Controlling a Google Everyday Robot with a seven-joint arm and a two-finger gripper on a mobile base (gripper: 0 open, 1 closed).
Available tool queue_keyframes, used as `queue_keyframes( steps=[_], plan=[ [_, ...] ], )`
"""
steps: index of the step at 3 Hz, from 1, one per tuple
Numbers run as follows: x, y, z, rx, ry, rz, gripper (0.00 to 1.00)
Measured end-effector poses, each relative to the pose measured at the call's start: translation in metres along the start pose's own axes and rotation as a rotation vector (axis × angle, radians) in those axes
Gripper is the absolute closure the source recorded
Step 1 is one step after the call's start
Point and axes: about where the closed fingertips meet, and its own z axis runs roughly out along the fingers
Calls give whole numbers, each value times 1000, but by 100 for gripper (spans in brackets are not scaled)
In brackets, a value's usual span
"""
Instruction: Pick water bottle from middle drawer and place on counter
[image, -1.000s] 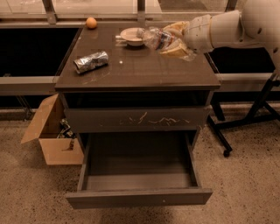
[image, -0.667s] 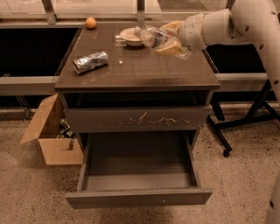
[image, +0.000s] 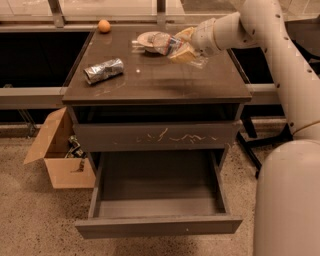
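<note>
The water bottle (image: 166, 44) lies sideways in my gripper (image: 181, 46), low over the back right part of the counter (image: 160, 80). Its pale end points left, close to a small white dish (image: 146, 38). The gripper is shut on the bottle, with yellowish fingers (image: 186, 51) around its body. I cannot tell whether the bottle touches the counter. The middle drawer (image: 157, 226) is pulled wide open below and its inside is bare.
A crumpled silvery foil packet (image: 103, 70) lies on the counter's left side. An orange (image: 104, 26) sits at the back left corner. The shut drawer front with pale scratches (image: 155, 136) is above the open drawer. An open cardboard box (image: 57, 152) stands on the floor at left.
My gripper has moved slightly left with the bottle, nearer the white dish. My arm and body now fill more of the right side of the view.
</note>
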Motion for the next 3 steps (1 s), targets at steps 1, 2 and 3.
queue_keyframes(
  steps=[1, 2, 3],
  plan=[
    [13, -8, 17, -13, 31, 47, 74],
    [22, -11, 24, -21, 54, 75, 50],
    [30, -13, 26, -24, 70, 99, 20]
  ],
)
